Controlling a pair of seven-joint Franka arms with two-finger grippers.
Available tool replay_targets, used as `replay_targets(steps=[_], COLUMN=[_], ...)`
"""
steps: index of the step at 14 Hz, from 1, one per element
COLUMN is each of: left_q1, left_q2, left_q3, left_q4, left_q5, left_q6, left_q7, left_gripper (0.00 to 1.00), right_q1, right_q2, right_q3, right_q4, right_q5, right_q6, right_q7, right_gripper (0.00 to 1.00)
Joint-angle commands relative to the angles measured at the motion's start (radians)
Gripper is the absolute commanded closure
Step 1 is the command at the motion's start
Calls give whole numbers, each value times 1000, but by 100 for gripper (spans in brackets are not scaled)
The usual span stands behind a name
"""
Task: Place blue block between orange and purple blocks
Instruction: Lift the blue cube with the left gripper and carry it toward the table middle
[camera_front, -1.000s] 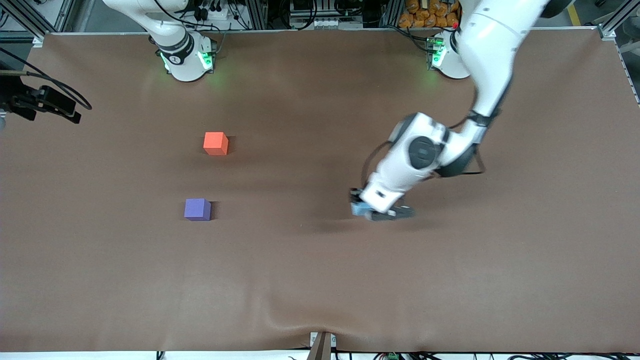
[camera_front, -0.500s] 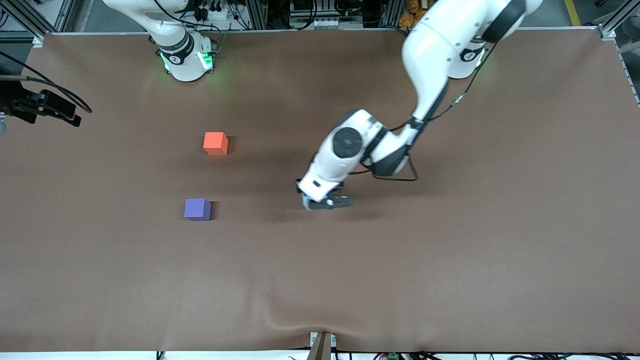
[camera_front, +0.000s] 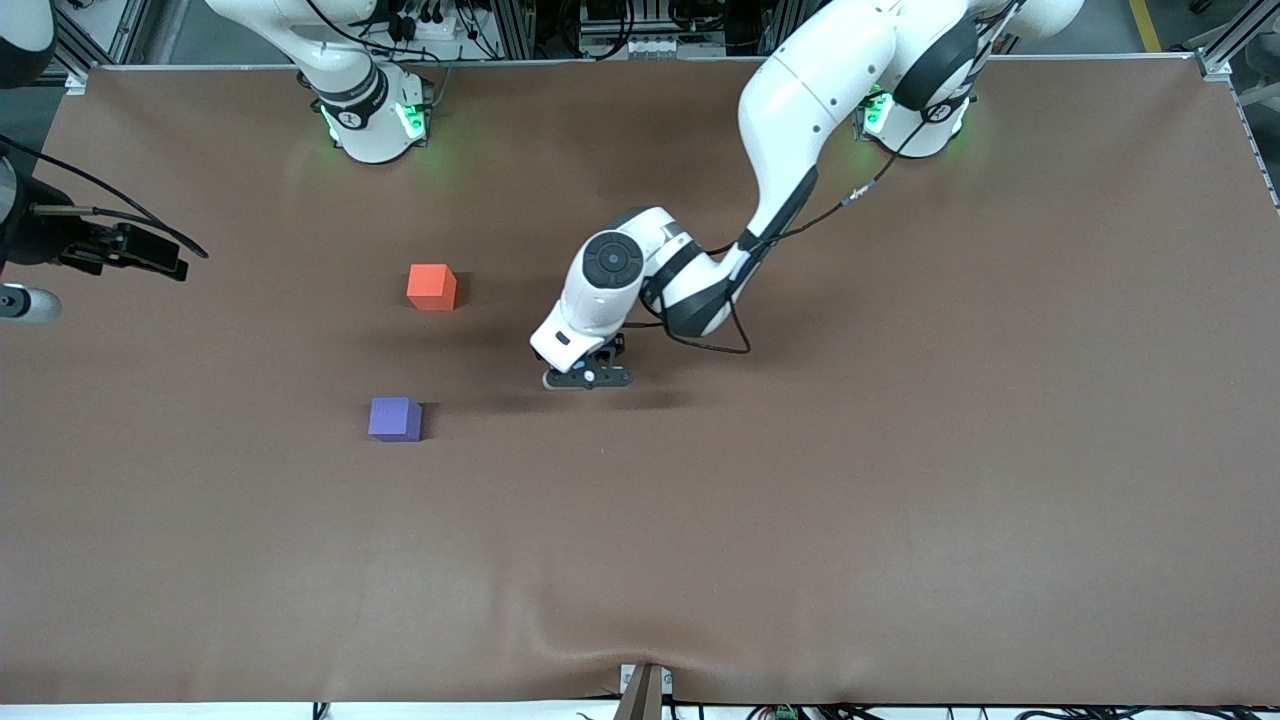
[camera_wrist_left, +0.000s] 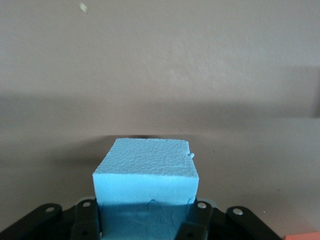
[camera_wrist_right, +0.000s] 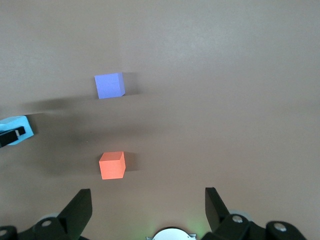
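The blue block (camera_wrist_left: 145, 172) sat clamped in the left hand (camera_front: 588, 378), its pale top face showing in the left wrist view with the two fingers (camera_wrist_left: 86, 220) pressed against its sides, and it hung above bare worktop (camera_front: 800, 500) around the middle, toward the left arm's end from the other two cubes. The orange block (camera_front: 431, 286) lay closer to the edge where the arm bases stood, and the purple block (camera_front: 394, 418) lay closer to the front-camera edge, the two well apart with an open strip of worktop between them. To finish the step well, I judged the left arm should carry the cube level toward the right arm's end until it was over that strip, roughly midway between the two and in line with them, then come straight down so the fingers did not brush either neighbour. Squaring the cube's faces with theirs before lowering would help it sit flat, and letting go only once its base touched the worktop would stop it from tipping or bouncing. The right hand (camera_wrist_right: 147, 200) waited high above the worktop near its own base, its fingers spread wide and empty, looking down on the orange and purple cubes.
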Motion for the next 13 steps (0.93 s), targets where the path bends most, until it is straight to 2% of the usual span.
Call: replay_targets(steps=[1, 5, 6, 7, 11, 13], left_q1=[-29, -41, -42, -46, -62, -58], left_q2=[52, 61, 63, 63, 37, -26], left_q3=[16, 24, 24, 27, 42, 44], left_q4=[53, 50, 48, 47, 47, 47], left_q5=[-23, -22, -22, -17, -16, -17], left_q6=[40, 60, 60, 60, 59, 31], left_q7=[-5, -6, -7, 6, -6, -7], left_gripper=[100, 97, 77, 1, 0, 0], right_q1=[-10, -16, -18, -20, -24, -24], right_q2=[9, 9, 10, 13, 20, 20], right_q3=[14, 14, 14, 14, 14, 14], right_q4=[14, 6, 0, -3, -11, -16], right_q5=[14, 54, 59, 59, 59, 60], right_q6=[-21, -21, -21, -19, -19, -19], right_q7=[-6, 0, 0, 0, -1, -1], right_gripper=[0, 0, 0, 0, 0, 0])
